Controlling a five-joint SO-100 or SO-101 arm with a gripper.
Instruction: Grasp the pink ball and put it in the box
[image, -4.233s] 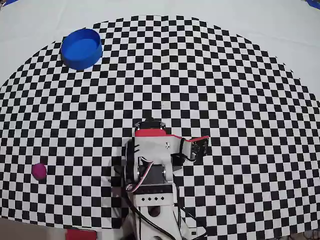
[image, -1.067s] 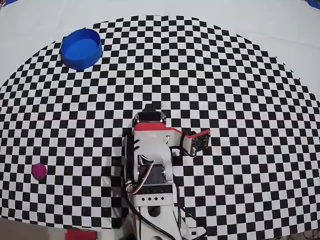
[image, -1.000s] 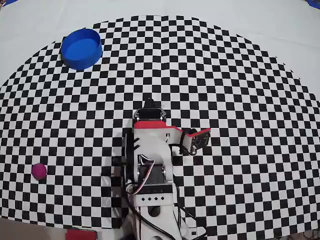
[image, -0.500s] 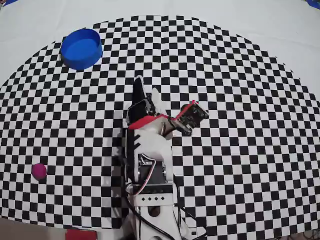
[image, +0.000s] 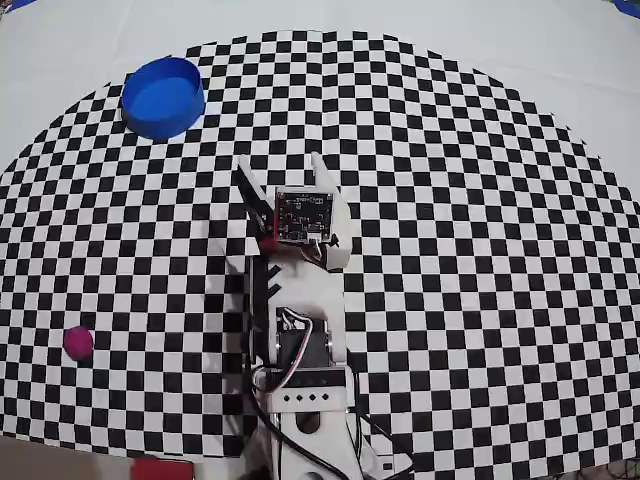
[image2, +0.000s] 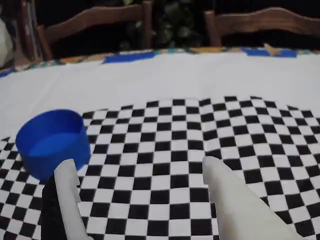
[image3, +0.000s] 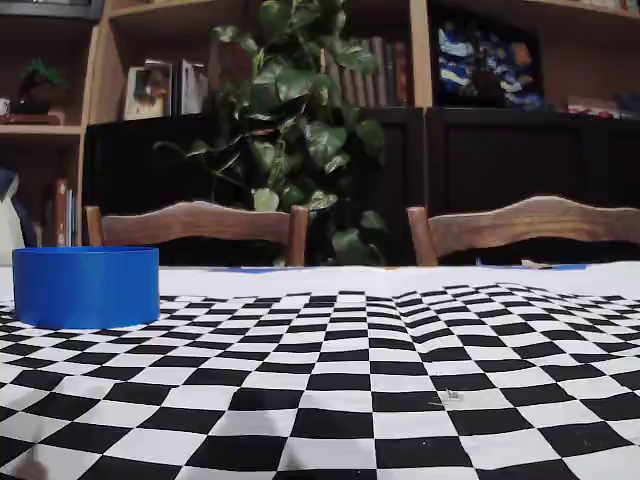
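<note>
Very much the reach-out stage, nothing grabbed yet. Gripper (image: 278, 172) sitting near the middle of the overhead frame, pointing toward the top, jaws spread wide with only checkerboard mat (image: 470, 250) between them. Same story in the wrist view: dark finger at lower left, white finger (image2: 235, 200) at lower right, a big gap in the middle, nothing held.

Pink ball (image: 78, 342) way off at the lower left of the overhead frame, resting on the mat, well apart from the arm and nowhere in the wrist view or the fixed view. Box (image: 163, 96) parked at the upper left of the overhead frame, open side up, looks empty. Also visible at the left of the wrist view (image2: 52, 142) and at the far left of the fixed view (image3: 86, 286), with wooden chairs (image3: 200, 225) and a leafy plant (image3: 300, 120) behind the table.

So, aimed more or less at the box side, not at the ball. Next move, best guess: swing the base hard toward the lower left of the overhead frame, keep the jaws wide, drop down so the fingers straddle the ball, then close gently. Smooth little sphere, so probably prone to rolling or squirting out if nudged off-centre. Carry up to the box after that.
</note>
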